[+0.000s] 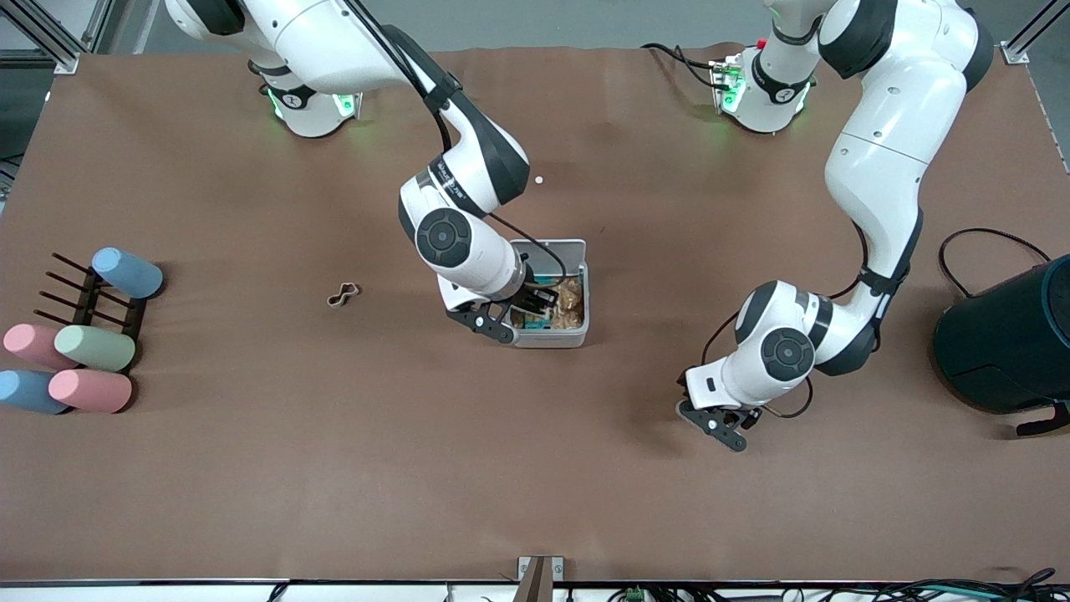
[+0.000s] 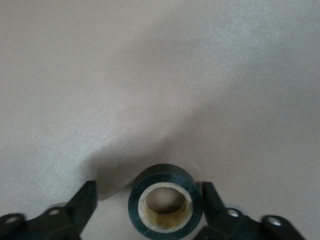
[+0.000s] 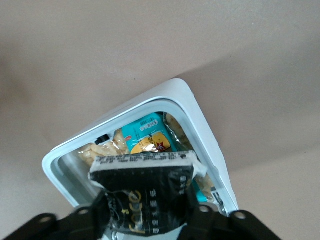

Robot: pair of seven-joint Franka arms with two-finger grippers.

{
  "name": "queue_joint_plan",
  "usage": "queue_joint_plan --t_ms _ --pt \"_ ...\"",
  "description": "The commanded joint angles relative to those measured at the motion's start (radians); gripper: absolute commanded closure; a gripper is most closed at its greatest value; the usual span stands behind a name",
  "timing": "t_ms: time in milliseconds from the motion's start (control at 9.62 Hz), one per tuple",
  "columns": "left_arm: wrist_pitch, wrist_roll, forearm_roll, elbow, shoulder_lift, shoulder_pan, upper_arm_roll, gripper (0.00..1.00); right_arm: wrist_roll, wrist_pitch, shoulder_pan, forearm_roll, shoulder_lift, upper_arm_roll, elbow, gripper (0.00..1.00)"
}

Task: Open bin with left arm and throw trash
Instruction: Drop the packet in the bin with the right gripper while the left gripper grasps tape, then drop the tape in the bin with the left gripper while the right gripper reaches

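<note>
The bin (image 1: pixel 577 251) sits mid-table, lid open, a square white box with rounded corners, already stuffed with crinkly snack packets. The right gripper (image 1: pixel 535 308) is over its opening; from the front you mostly see arm, but the right wrist cam shows the bin's (image 3: pixel 200 120) smooth rim and a dark crumpled wrapper (image 3: pixel 145 192) betw the right gripper's (image 3: pixel 150 220) fingers, which are opening, so it's letting go of that packet w/ the printed edge poking over the bin.

At abt 4 o'clock from the bin, the left gripper (image 1: pixel 726 422) is low over bare table toward the left arm's end. The front cam hides what's under it. The left wrist cam fills that in: a black tape roll (image 2: pixel 165 203) w/ a brownish cardboard core, lying flat on the table, sits betw the left gripper's (image 2: pixel 150 200) fingers, which stand spread w/ a gap on the left only, the right finger right up against it.

At 9 o'clock from the bin lies a pale wavy rubber band (image 1: pixel 343 293). Further that way is a dark rack (image 1: pixel 84 293) w/ pastel cups (image 1: pixel 94 347) lying on their sides. A tiny white dot (image 1: pixel 539 180) sits at 12. At 3 o'clock, at the table edge, is a big dark teal container (image 1: pixel 1007 339). The table cover (image 1: pixel 251 468) is matte brown.
</note>
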Motion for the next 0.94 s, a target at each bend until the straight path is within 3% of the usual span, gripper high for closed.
queue_joint_plan --t_ms 0,104,416,520,624,832 --pt "-0.008 -0.014 -0.031 -0.034 -0.014 0.012 -0.008 0.87 0.005 -0.010 -0.003 0.017 0.011 0.001 0.023 0.01" --pt "-0.016 -0.014 -0.093 -0.034 -0.014 0.012 -0.006 1.00 0.008 -0.011 -0.007 0.020 0.010 0.001 0.023 0.01" --pt "-0.115 -0.062 -0.106 -0.001 -0.062 -0.011 -0.027 1.00 0.010 -0.023 -0.036 0.028 -0.004 0.001 0.025 0.01" --pt "-0.175 -0.108 -0.105 0.014 -0.097 -0.010 -0.072 1.00 0.010 -0.042 -0.079 0.040 -0.034 -0.002 0.025 0.01" --pt "-0.236 -0.171 -0.103 0.027 -0.132 -0.013 -0.118 1.00 0.002 -0.169 -0.131 0.013 -0.083 -0.010 0.023 0.02" --pt "-0.298 -0.359 -0.103 0.024 -0.160 -0.011 -0.225 1.00 -0.049 -0.316 -0.260 -0.056 -0.125 -0.010 0.008 0.14"
